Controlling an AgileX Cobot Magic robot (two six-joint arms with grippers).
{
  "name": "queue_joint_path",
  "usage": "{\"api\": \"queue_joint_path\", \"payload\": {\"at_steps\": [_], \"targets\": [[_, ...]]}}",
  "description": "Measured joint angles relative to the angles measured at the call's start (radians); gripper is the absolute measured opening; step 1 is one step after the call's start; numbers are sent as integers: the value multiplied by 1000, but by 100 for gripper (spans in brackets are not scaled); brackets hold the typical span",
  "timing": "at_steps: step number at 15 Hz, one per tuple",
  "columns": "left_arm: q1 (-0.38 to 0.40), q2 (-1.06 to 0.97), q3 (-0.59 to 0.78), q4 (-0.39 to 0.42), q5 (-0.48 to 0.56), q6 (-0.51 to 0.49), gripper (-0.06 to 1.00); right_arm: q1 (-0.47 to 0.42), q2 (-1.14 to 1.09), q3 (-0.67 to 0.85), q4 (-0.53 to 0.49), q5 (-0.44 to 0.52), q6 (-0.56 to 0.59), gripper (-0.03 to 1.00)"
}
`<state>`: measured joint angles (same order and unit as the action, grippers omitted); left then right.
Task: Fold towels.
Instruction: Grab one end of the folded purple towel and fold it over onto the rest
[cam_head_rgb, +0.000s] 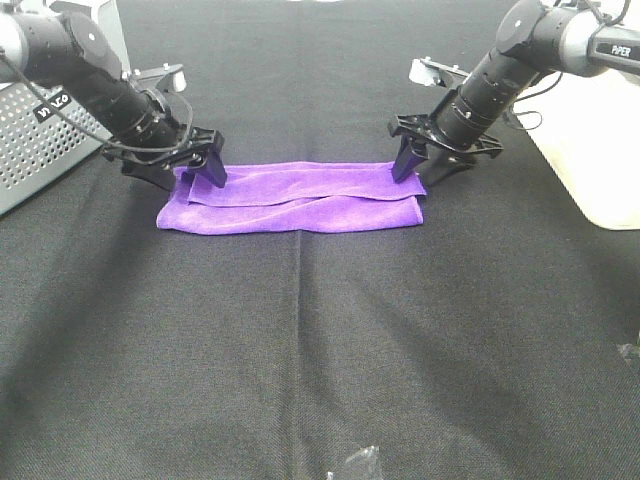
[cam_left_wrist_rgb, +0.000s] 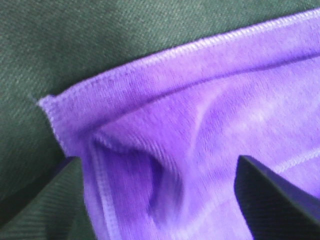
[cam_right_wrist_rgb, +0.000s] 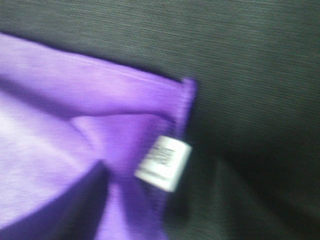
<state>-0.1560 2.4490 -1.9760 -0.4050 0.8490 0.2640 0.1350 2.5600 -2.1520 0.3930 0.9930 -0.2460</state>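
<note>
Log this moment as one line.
purple towel: folded, flat | left tool: open at far left corner | right tool: open at far right corner

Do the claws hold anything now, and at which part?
Nothing is gripped: the left claw and right claw stand open over the far corners of the towel.

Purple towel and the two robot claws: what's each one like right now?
purple towel: folded over, lying flat.
left gripper: open, down at the towel's far left corner.
right gripper: open, down at its far right corner.
white label: sticking out from the towel's edge.
</note>
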Motion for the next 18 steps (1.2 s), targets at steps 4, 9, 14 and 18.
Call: {"api": "queue_joint_path", "payload": {"at_steps": [4,9,14,18], "targets": [[53,-1,-156,23,251,-23,77,0,-67,0,-7,134,3,68],[130,-1,-155,26,356,31,77,0,-138,-2,-7,218,19,68],[131,90,-127,-115,325,100,77,0,-167,-2,-12,220,54,68],[139,110,-135,-158,322,75,77,0,-177,-2,-26,223,55,68]]}}
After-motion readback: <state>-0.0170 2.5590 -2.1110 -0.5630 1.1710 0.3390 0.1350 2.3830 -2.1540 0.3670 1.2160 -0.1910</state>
